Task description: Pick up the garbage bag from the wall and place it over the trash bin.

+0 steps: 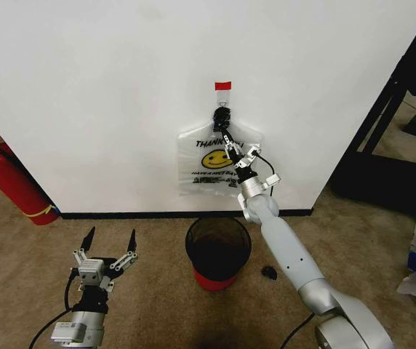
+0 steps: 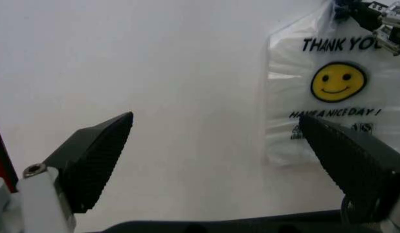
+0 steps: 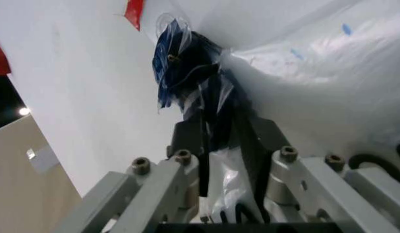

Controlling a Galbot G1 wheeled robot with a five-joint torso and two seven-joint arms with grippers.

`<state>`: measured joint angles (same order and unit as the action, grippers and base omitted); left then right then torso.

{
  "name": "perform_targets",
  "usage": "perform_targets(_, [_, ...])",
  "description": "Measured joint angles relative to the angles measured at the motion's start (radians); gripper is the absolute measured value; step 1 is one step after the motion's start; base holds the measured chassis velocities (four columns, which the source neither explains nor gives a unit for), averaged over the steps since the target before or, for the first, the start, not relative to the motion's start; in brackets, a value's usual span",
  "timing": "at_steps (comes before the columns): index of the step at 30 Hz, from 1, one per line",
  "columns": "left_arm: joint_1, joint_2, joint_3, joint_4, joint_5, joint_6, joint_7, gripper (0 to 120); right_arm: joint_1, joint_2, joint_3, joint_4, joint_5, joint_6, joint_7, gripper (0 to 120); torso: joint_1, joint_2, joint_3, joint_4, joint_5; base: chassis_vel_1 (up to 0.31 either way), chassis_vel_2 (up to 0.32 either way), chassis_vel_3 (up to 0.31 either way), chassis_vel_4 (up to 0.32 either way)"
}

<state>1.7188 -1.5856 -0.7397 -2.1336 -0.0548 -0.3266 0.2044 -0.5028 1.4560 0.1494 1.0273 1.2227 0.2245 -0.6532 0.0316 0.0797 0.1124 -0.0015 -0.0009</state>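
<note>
Brown carpet [image 1: 150, 305] covers the floor below the white wall [image 1: 106, 87], which has a black baseboard [image 1: 121, 215]. On the wall, the garbage bag [image 1: 212, 169] hangs from a small clear hook [image 1: 222, 114] under a red tape tab [image 1: 223, 86]. The trash bin [image 1: 218, 252] stands on the carpet right below the bag. The right pincer [image 1: 229, 142] is pressed together on the bag's bunched top, just under the hook. The left pincer [image 1: 109, 241] is spread wide, held up in the air, touching nothing. A red fire extinguisher [image 1: 12, 183] leans far from the bin.
</note>
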Motion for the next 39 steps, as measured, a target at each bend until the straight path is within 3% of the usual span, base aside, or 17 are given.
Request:
perform_targets(4, [0.004,0.000,0.001,0.000,0.001,-0.004,0.000,100,0.006,-0.005,0.003,-0.003,-0.006,0.000,0.002,0,0.000,0.000,0.000,0.0000,0.0000,0.000,0.000,0.000,0.000])
perform_targets(12, [0.007,0.000,-0.002,-0.005,0.002,-0.005,0.000,100,0.005,-0.002,0.001,-0.006,-0.009,0.000,0.003,0,0.000,0.000,0.000,0.0000,0.0000,0.000,0.000,0.000,0.000])
perform_targets(34, [0.010,0.011,-0.013,-0.003,-0.001,-0.012,-0.001,100,0.026,0.016,-0.008,-0.033,-0.026,0.004,-0.003,79,0.000,0.000,0.000,-0.0003,-0.0001,0.000,0.000,0.000,0.000])
perform_targets(37, [0.011,0.013,-0.014,-0.004,-0.001,-0.013,-0.003,100,0.029,0.020,-0.009,-0.037,-0.027,0.004,-0.004,79,0.000,0.000,0.000,-0.0007,-0.0001,0.000,0.000,0.000,0.000])
perform_targets(39, [0.012,0.014,-0.014,-0.004,-0.001,-0.013,-0.004,100,0.030,0.020,-0.009,-0.039,-0.027,0.004,-0.003,71,0.000,0.000,0.000,-0.0007,-0.0001,0.000,0.000,0.000,0.000])
